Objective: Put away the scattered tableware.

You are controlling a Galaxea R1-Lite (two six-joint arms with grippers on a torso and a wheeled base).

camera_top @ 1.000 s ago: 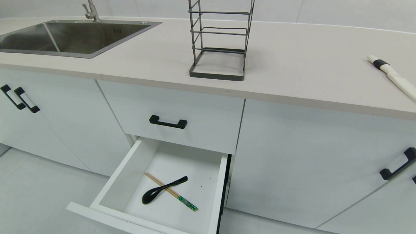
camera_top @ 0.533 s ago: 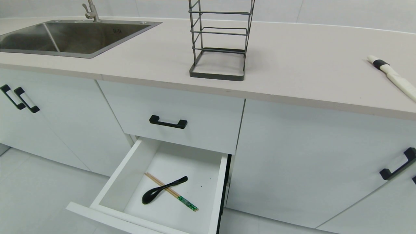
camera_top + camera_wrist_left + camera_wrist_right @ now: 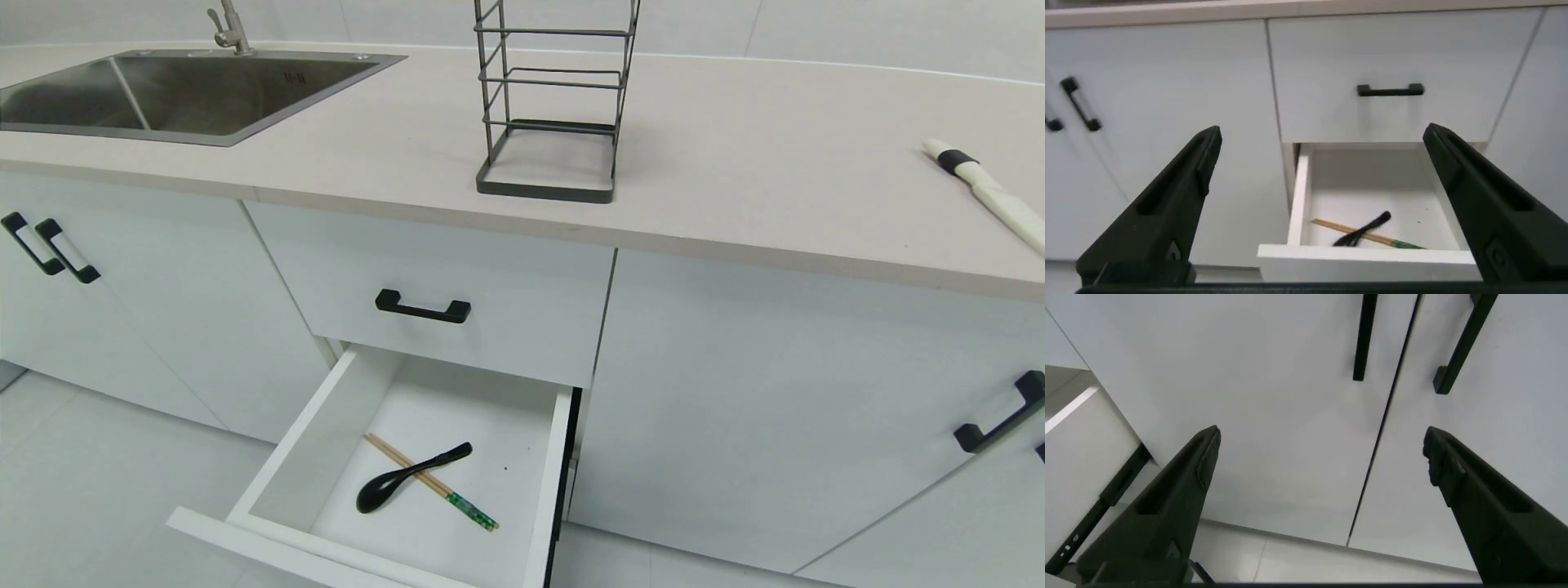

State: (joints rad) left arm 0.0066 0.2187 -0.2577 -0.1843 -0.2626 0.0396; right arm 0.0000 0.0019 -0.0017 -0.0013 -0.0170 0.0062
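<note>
- Your L gripper (image 3: 1323,135) hung w/ fingers spread wide, nothing between them, facing the open drawer (image 3: 294,441).
- Your R gripper (image 3: 1321,434) was likewise spread and empty, pointed at a cabinet door (image 3: 1274,400).
- In the head view the drawer sat at 6 o'clock. The black spoon (image 3: 408,478) lay inside it, crossed over the chopsticks (image 3: 433,483).
- A white utensil (image 3: 988,196) w/ a black band lay on the counter (image 3: 775,163) at 3 o'clock, well apart from the wire rack (image 3: 555,106) at 12.
- Risk, as I judged it: one end ran toward the counter's front edge, so a glancing pinch could nudge it to the floor.
- If it was a knife, a blade-end grab could slip; the handle looked safer.
- The drawer stuck out, so a low arm swing could clip its side wall.
</note>
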